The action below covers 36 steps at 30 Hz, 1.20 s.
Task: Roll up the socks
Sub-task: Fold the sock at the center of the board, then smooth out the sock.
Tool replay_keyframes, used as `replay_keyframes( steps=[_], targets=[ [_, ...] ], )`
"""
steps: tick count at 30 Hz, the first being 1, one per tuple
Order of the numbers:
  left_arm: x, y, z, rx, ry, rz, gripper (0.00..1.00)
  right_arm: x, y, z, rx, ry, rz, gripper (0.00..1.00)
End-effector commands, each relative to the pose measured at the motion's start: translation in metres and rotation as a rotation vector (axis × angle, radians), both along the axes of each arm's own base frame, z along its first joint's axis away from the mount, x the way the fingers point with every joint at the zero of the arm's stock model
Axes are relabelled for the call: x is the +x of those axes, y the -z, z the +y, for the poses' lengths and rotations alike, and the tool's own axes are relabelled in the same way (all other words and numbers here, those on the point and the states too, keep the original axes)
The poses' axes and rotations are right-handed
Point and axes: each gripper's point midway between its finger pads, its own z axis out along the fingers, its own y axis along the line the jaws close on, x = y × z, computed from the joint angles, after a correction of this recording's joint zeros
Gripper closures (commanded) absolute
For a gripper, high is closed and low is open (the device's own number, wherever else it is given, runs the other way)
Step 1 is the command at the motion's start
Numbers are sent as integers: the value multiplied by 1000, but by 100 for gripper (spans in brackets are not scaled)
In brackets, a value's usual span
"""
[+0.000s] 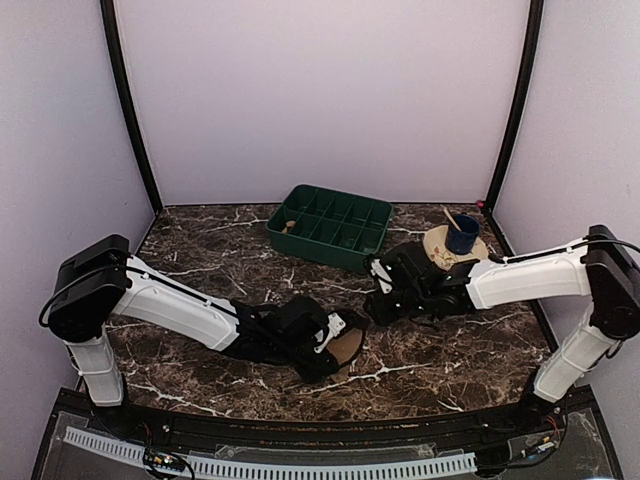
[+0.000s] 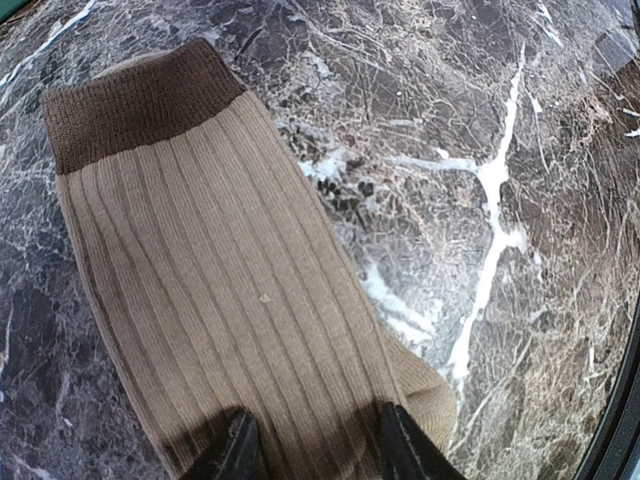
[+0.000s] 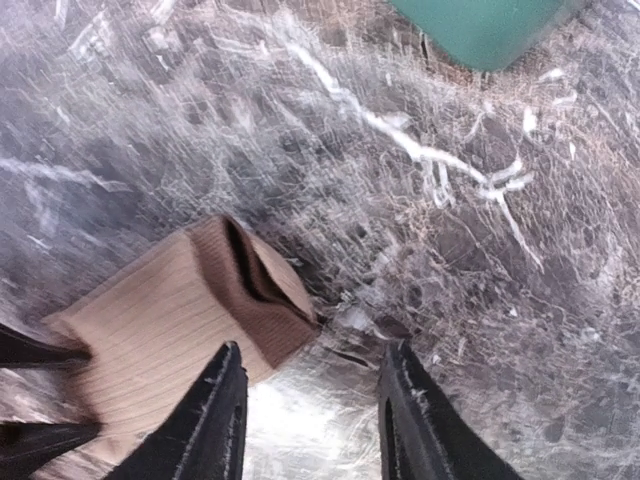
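A plain tan-brown sock (image 2: 210, 300) with a dark brown cuff (image 2: 135, 100) lies flat on the marble table. In the top view the sock (image 1: 348, 347) shows partly under my left gripper (image 1: 325, 336). In the left wrist view my left gripper (image 2: 315, 452) is open, its fingertips (image 2: 236, 448) spread over the sock's foot end. My right gripper (image 3: 318, 415) is open and empty, just beside the sock's cuff end (image 3: 255, 290); in the top view the right gripper (image 1: 374, 308) is right of the sock. The argyle sock is not in view.
A green compartment tray (image 1: 330, 228) stands at the back centre; its corner shows in the right wrist view (image 3: 480, 30). A blue cup (image 1: 462, 235) sits on a tan disc (image 1: 440, 250) at the back right. The left gripper's fingers (image 3: 35, 350) show at the right wrist view's left edge.
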Motion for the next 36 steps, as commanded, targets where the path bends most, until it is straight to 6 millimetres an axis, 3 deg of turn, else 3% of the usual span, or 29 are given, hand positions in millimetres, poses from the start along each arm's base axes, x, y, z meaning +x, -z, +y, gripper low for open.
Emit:
replay_keyframes(
  steps=[1,12,21,36],
  targets=[
    [-12,30,23,120,-19,63,56,0,-23,13,195,48,6,61],
    [-14,25,25,97,-38,77,56,-32,-2,61,617,6,254,94],
    [-13,21,25,93,-42,71,56,-41,5,86,824,-18,380,98],
    [-9,23,22,116,-47,67,56,-78,41,97,783,-29,524,99]
  ],
)
